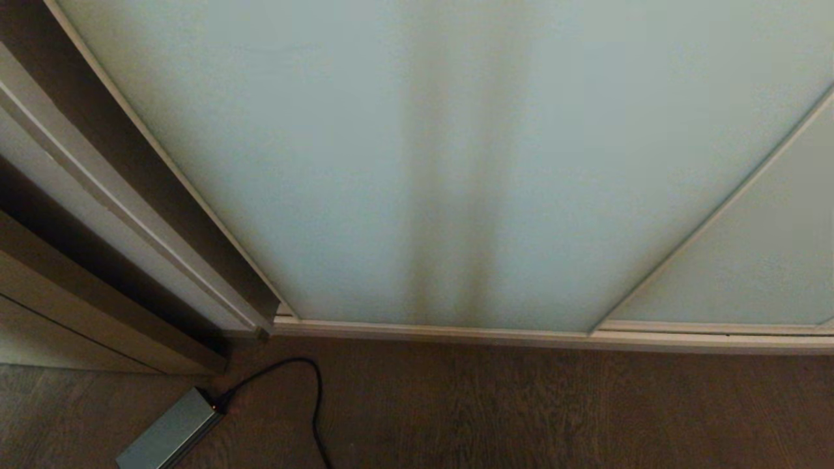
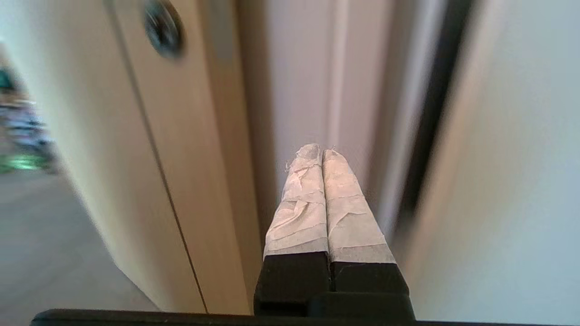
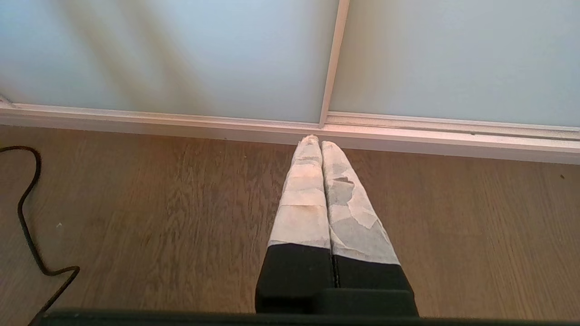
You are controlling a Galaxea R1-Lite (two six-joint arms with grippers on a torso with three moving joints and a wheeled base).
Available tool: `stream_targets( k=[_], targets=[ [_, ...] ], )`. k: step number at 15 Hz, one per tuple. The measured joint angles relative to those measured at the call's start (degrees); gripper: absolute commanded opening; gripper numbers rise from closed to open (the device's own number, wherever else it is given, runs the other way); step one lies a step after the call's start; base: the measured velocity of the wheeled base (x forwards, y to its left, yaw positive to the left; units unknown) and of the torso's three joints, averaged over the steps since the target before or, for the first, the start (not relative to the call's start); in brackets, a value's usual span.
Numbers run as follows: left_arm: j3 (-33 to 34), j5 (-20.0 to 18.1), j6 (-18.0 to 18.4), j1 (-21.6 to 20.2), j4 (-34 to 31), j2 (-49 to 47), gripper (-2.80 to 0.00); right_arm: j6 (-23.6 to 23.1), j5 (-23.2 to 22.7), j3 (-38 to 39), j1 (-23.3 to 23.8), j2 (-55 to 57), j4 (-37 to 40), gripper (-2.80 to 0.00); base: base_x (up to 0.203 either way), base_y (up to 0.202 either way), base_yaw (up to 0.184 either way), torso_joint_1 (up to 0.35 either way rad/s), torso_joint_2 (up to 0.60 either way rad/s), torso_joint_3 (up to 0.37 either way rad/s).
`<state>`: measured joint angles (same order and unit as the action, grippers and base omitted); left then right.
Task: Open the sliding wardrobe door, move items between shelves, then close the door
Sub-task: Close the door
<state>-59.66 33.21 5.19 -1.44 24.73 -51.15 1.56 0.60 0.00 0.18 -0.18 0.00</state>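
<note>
Door position: the sliding wardrobe door is almost fully drawn across the opening, so you see no shelves or items behind its frosted blue-green glass. Its slim off-white frame meets a second glass panel on the right.

Left gripper: you will find the two tape-wrapped fingers pressed flat together with nothing between them. Beyond the fingertips stands a pale vertical frame strip; the door glass lies to one side of the fingers, and a beige wooden panel with a round dark fitting lies to the other. You cannot tell whether the tips touch anything.

Right gripper: its taped fingers are likewise closed tight and empty. They point toward the bottom rail, above the wooden floor, in line with the vertical joint between the two panels.

Floor: a black cable runs to a grey box.
</note>
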Motion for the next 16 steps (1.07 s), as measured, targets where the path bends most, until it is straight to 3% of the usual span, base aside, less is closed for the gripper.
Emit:
stream_targets(
  k=[2, 7, 12, 16],
  targets=[
    [-3.2, 2.6, 1.0, -1.7, 6.2, -5.9, -2.80, 0.0, 0.0, 0.0, 0.0, 0.0, 0.0, -2.80, 0.000, 0.000, 0.000, 0.000, 0.00, 0.000],
    [-7.8, 3.0, 5.8, -6.7, 24.2, -20.2, -2.80, 0.0, 0.0, 0.0, 0.0, 0.0, 0.0, -2.80, 0.000, 0.000, 0.000, 0.000, 0.00, 0.000],
    [-12.7, -5.1, 3.5, -7.1, 24.3, -29.3, -2.80, 0.0, 0.0, 0.0, 0.0, 0.0, 0.0, -2.80, 0.000, 0.000, 0.000, 0.000, 0.00, 0.000],
    [-16.4, -8.8, -0.3, -7.2, 16.7, -32.4, -2.80, 0.0, 0.0, 0.0, 0.0, 0.0, 0.0, -2.80, 0.000, 0.000, 0.000, 0.000, 0.00, 0.000]
  ],
)
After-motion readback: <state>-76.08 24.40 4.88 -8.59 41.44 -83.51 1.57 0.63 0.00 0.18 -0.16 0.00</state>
